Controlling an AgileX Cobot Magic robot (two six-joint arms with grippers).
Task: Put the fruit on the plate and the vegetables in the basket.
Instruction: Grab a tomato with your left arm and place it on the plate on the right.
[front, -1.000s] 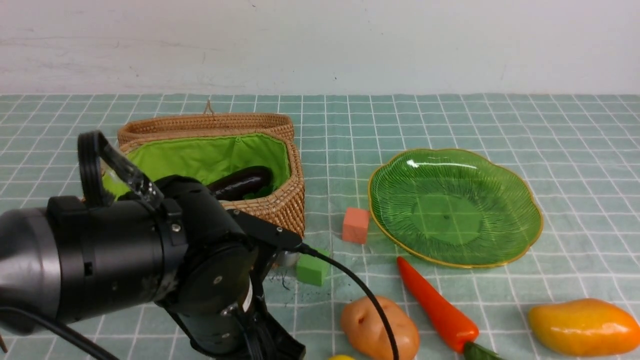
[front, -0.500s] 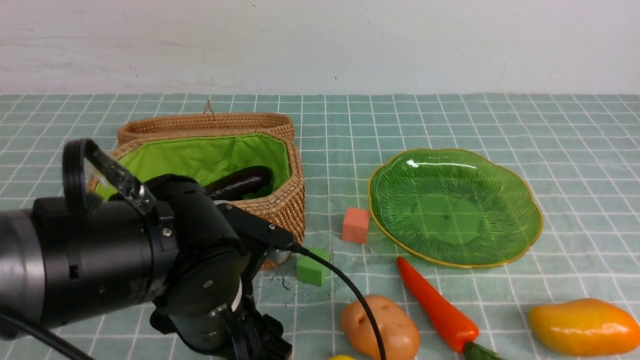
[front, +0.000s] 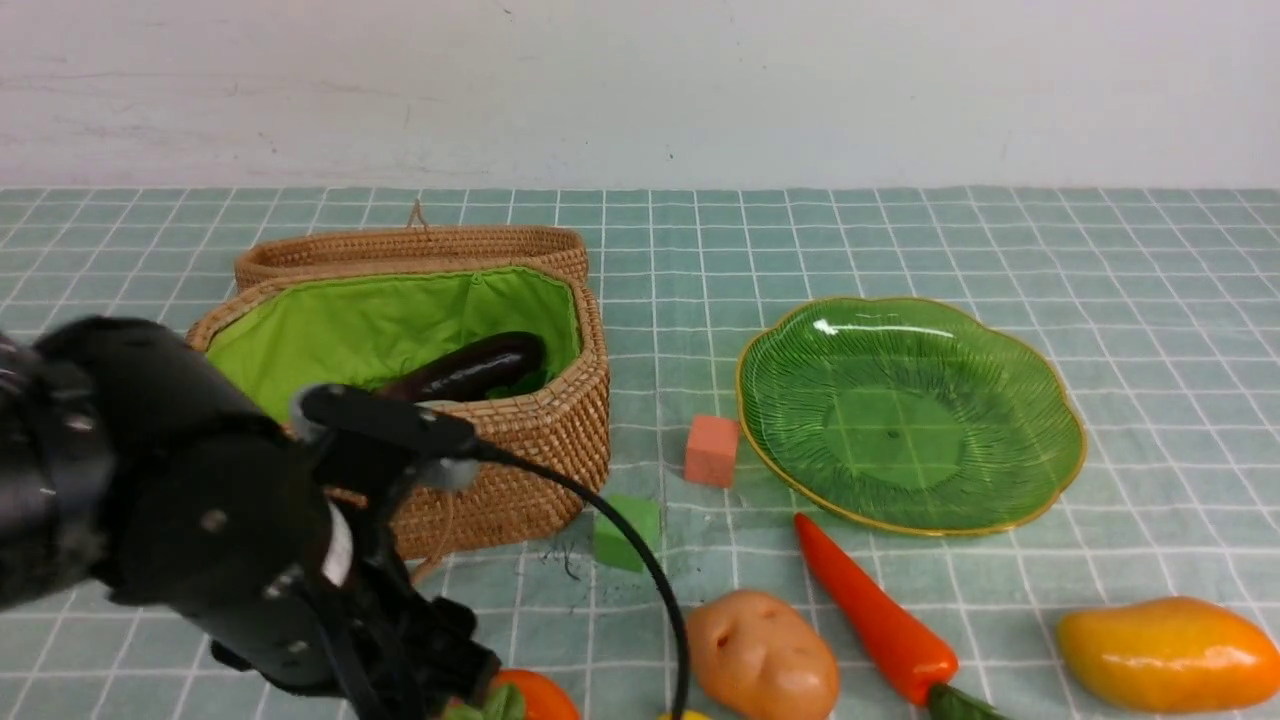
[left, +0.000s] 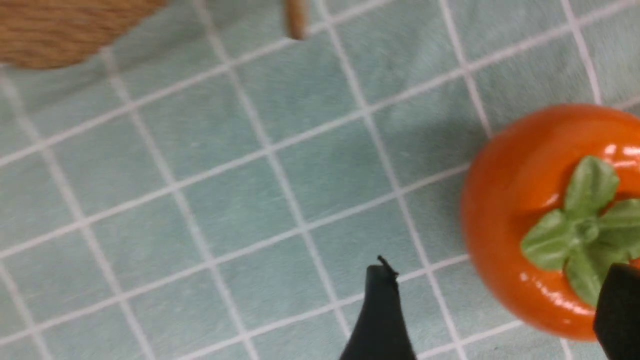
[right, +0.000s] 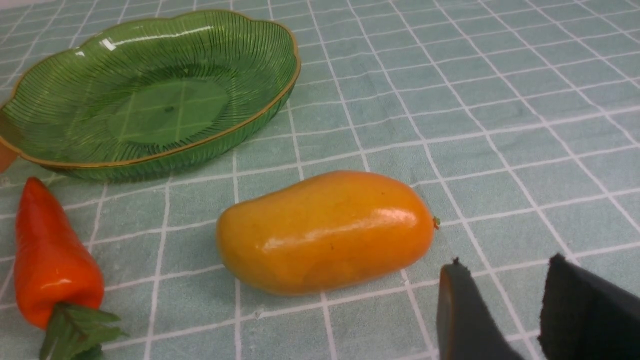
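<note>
Orange-red glossy toy persimmon with green calyx (left: 530, 200) sits upright on teal checked cloth (left: 240, 200), close to robot. Left gripper (left: 500, 267) poised over it, jaws spread wide, empty; fruit off-centre between fingers, crowding one, apparently untouched. Round, no long axis

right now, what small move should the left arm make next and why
Probably nudge the left gripper sideways until the persimmon sits centred between its open jaws. The persimmon lies off-centre, partly under one jaw, and the plate holds nothing yet.
</note>
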